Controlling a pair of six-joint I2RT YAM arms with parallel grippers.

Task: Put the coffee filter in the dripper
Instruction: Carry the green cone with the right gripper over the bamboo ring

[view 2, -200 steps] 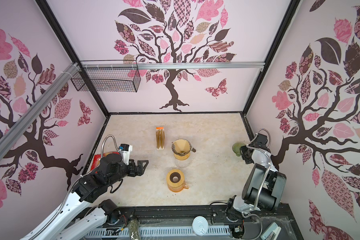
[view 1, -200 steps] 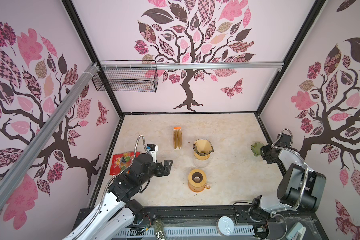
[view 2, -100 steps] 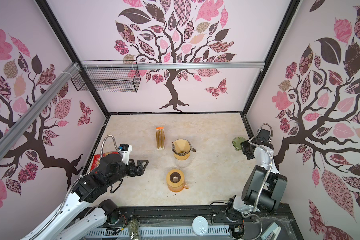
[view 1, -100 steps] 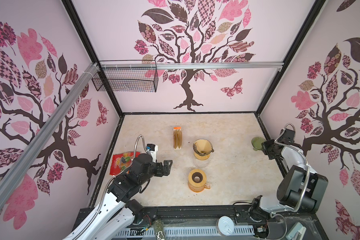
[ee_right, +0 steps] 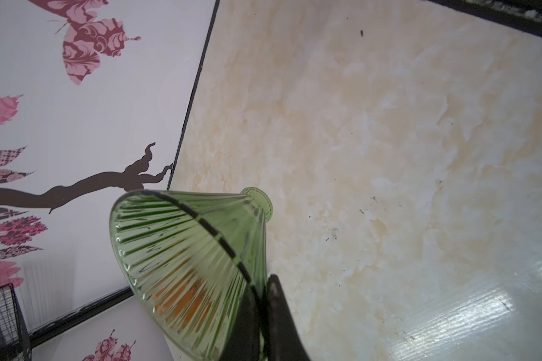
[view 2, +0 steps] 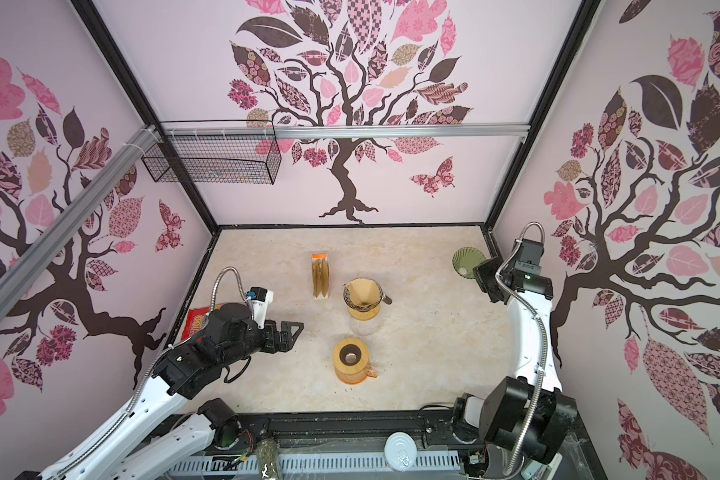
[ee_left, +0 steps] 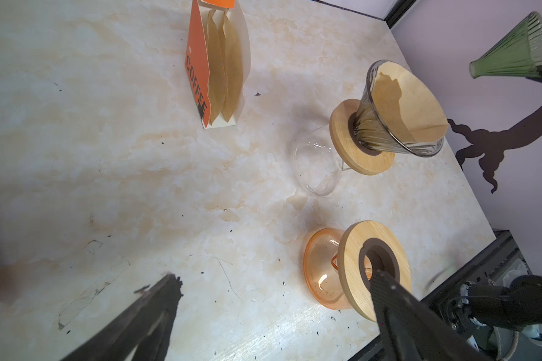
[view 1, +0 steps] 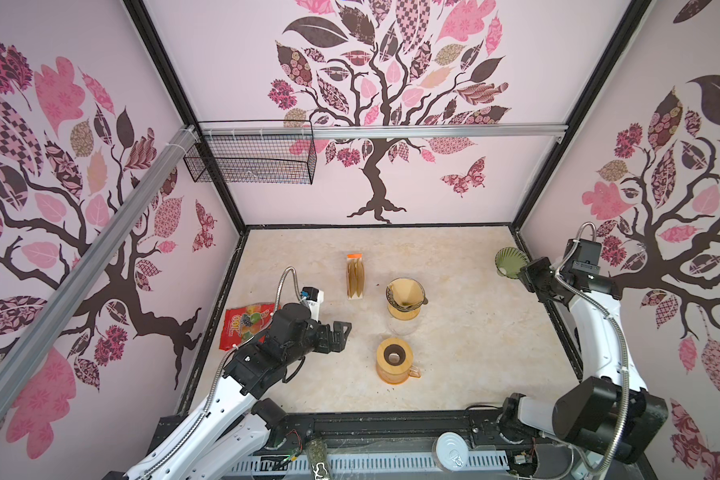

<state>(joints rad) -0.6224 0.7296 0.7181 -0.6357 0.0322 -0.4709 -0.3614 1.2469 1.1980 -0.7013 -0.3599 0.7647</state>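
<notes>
Green and ribbed, the glass dripper (view 1: 509, 261) is clamped at its rim in our right gripper (ee_right: 262, 297), up off the table by the right wall — our left gripper (view 1: 341, 337) hangs spread wide. We see a coffee filter (ee_left: 410, 106) seated in the smoky dripper (ee_left: 373, 134) mid-table.

Two drippers (ee_left: 513, 53) (ee_left: 376, 137), two carafes (ee_left: 316, 168) (ee_left: 323, 272).

desk (view 1: 454, 332): cream marble pattern, tan veins, dark specks.
green dripper (ee_right: 185, 256): clear green glass, ribbed.
coffee filter (ee_left: 410, 103): tan-brown paper.
smoky dripper (ee_left: 373, 137): grey ribbed glass; pale wood collar (ee_left: 366, 162).
carafe (ee_left: 319, 275): orange-tinted glass; pale wood lid (ee_left: 351, 250), dark brown ring.
filter box (ee_left: 197, 62): orange and white, black lettering.
snack packet (view 1: 242, 328): red, fruit print.
walls (view 1: 433, 187): pale pink, brown tree, pink patterned leaves.
</notes>
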